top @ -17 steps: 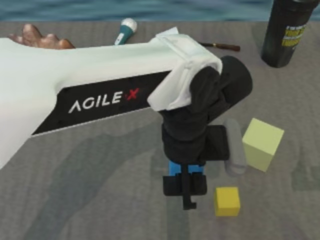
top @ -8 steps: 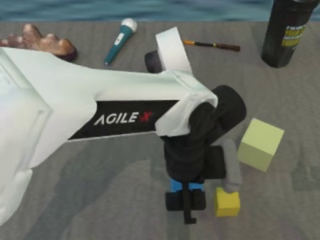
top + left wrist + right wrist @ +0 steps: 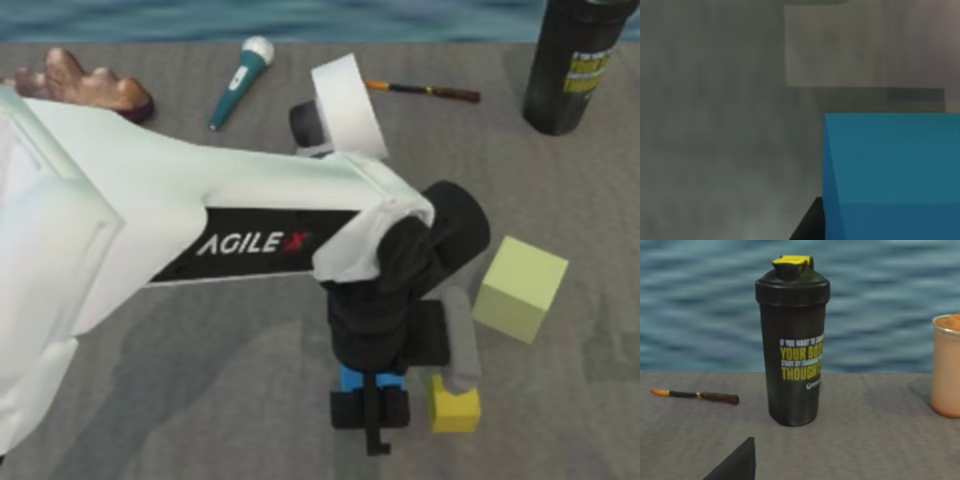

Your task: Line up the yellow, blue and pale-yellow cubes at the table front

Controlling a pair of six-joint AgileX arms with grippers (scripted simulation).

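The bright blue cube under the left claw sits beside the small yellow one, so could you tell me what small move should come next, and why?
Probably lower it the last bit and open. The left claw holds the matte bright blue cube low at the table front, just left of the small saturated yellow cube, so it looks nearly placed. The large pale yellow-green cube sits farther back.

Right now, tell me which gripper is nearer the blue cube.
Left. The left gripper is right at the blue cube near the table front; the right gripper is out of the top view, facing the shaker bottle.
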